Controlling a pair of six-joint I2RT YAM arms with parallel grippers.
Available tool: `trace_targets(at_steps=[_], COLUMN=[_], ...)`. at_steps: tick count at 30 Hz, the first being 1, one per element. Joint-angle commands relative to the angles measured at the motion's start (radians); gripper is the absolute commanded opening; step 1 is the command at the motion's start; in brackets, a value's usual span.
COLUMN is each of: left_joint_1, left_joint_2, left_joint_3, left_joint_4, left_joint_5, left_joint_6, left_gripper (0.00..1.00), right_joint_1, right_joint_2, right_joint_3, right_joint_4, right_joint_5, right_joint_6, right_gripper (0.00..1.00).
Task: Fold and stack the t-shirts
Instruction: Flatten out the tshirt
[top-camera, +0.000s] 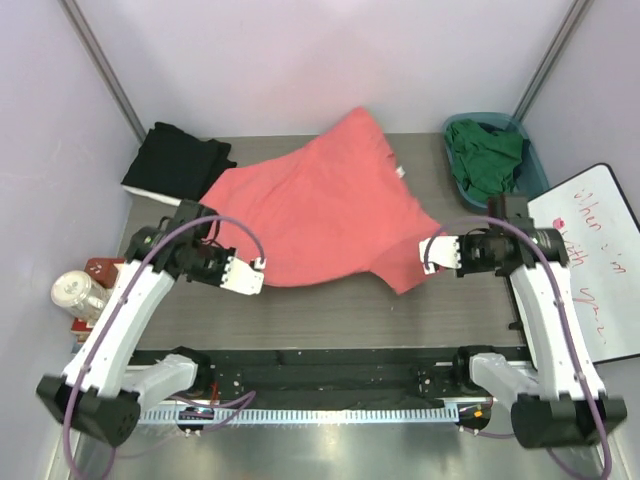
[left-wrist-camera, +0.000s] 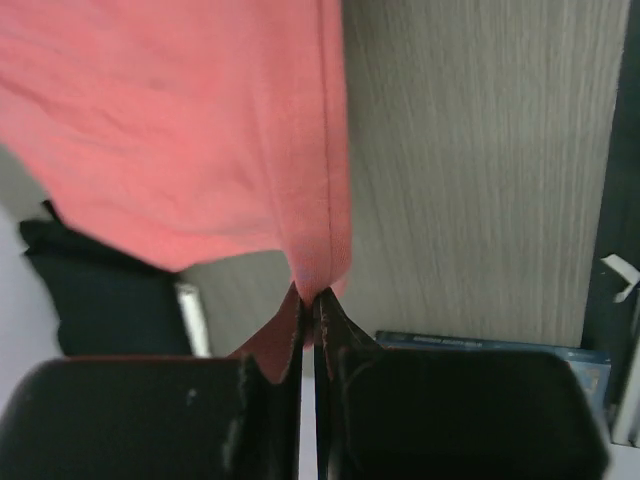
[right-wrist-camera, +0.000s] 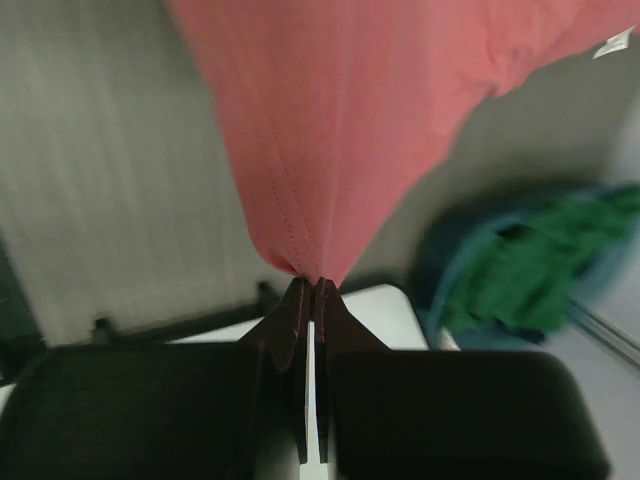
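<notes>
Nearest the arm bases, a bare strip of the wood-grain table (top-camera: 330, 315) lies in front of the cloth. Just beyond it, the left gripper (top-camera: 258, 264) has its fingers pressed together on the near-left edge of the coral-pink t-shirt (top-camera: 320, 205). The left wrist view shows the left gripper (left-wrist-camera: 313, 293) pinching a seamed fold, with the coral-pink t-shirt (left-wrist-camera: 180, 120) spreading away from the tips. Across from it, the right gripper (top-camera: 422, 252) is likewise clamped on the shirt's near-right edge. In the right wrist view, the right gripper (right-wrist-camera: 312, 282) holds a stitched fold of the coral-pink t-shirt (right-wrist-camera: 330, 110), and the fabric fans out from the closed tips. Between the two grippers the shirt is held up, spread above the middle of the table, running diagonally toward the far side, with its small white tag (top-camera: 401, 173) near the far-right edge. To the left of the table, a jar (top-camera: 80, 292) stands beside the left arm, and a whiteboard (top-camera: 600, 260) lies off to the right. At the far left corner sits the black t-shirt (top-camera: 175, 160), folded, its near edge touching the coral shirt's corner. At the far right, the teal basket (top-camera: 535, 170) holds the dark green t-shirt (top-camera: 487, 158), crumpled inside it.
</notes>
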Motion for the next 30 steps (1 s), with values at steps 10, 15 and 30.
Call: trace_targets(at_steps=[10, 15, 30], left_joint_1=[0.002, -0.041, -0.213], left_joint_2=[0.519, 0.801, 0.325], left_joint_3=[0.677, 0.917, 0.268], left_joint_4=[0.199, 0.558, 1.332], left_joint_5=[-0.056, -0.386, -0.606], left_joint_6=[-0.366, -0.352, -0.270], left_gripper=[0.00, 0.00, 0.00], right_joint_1=[-0.004, 0.013, 0.050], right_joint_2=[0.441, 0.654, 0.222], right_joint_3=[0.340, 0.375, 0.080], right_joint_4=[0.449, 0.940, 1.261], right_joint_5=[-0.050, 0.073, 0.101], right_joint_6=[0.287, 0.349, 0.406], right_gripper=[0.01, 0.01, 0.01])
